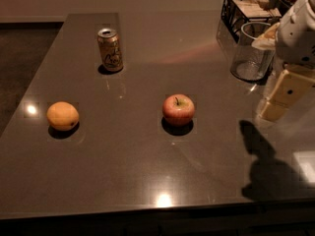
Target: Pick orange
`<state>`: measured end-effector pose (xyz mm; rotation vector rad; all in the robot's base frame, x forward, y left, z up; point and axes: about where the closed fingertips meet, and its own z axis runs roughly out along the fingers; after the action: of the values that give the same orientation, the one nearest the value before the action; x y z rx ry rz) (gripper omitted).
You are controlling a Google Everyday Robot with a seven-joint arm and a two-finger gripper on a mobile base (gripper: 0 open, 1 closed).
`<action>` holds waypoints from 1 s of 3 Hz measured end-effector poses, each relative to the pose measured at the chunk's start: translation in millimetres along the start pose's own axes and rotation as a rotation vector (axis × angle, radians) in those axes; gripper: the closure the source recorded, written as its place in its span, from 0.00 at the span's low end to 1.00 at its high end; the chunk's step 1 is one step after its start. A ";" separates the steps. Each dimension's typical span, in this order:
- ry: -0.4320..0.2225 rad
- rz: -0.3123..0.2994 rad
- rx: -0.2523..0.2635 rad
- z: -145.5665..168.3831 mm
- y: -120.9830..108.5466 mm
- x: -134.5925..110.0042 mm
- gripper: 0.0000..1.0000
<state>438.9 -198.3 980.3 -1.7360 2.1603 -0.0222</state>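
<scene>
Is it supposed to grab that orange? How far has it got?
Nothing looks done yet: the orange lies near the left edge of the table, with nothing touching it. In hand: the tool hangs at the far right, beside the glass jar, well away from the fruit. Left to do: travel across past the apple, reach the orange, grip it and lift it.
</scene>
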 end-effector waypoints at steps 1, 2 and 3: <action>-0.130 -0.050 -0.015 -2.0 7.0 -44.9 0.00; -0.192 -0.108 -0.023 7.9 17.3 -101.2 0.00; -0.206 -0.131 -0.065 43.5 25.8 -153.2 0.00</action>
<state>453.9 -37.8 975.3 -1.8260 1.9184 0.1868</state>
